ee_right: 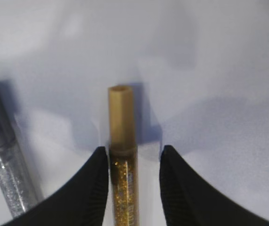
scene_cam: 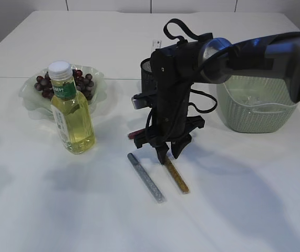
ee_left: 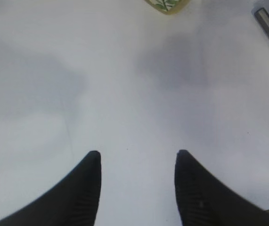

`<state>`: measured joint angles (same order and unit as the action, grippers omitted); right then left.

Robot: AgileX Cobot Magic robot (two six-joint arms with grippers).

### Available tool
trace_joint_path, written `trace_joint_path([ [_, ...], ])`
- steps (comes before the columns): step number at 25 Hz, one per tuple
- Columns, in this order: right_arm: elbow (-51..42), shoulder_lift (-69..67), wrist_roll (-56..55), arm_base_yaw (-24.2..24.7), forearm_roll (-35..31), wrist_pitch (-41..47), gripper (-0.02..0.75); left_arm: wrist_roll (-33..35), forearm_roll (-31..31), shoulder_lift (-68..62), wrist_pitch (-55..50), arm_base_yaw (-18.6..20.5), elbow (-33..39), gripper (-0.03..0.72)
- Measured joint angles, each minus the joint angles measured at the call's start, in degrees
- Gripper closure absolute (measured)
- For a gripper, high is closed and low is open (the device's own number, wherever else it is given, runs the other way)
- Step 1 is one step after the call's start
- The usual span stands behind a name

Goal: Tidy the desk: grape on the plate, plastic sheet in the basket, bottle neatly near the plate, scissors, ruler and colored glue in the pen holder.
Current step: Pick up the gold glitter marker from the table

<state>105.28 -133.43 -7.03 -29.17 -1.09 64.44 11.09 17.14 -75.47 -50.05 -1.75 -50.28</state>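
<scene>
White table, pale wall, and much else

The white table [scene_cam: 244,210] fills nearly the whole exterior view, smooth and matte, with soft grey shadows pooling across it and a faint seam crossing its left half. At the far edge pale wall panels [scene_cam: 107,5] rise, split by thin dark vertical joints. A small white slip [scene_cam: 157,43] lies flat towards the back, its markings too small to read.
</scene>
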Motion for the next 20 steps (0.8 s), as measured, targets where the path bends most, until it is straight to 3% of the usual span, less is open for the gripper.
trace_joint_path([
  [10, 0.00, -1.12, 0.00, 0.00, 0.13, 0.39, 0.458, 0.00, 0.00, 0.00, 0.00, 0.00, 0.00, 0.316],
  [20, 0.12, -1.12, 0.89, 0.00, -0.23, 0.77, 0.619, 0.00, 0.00, 0.00, 0.13, 0.00, 0.00, 0.316],
])
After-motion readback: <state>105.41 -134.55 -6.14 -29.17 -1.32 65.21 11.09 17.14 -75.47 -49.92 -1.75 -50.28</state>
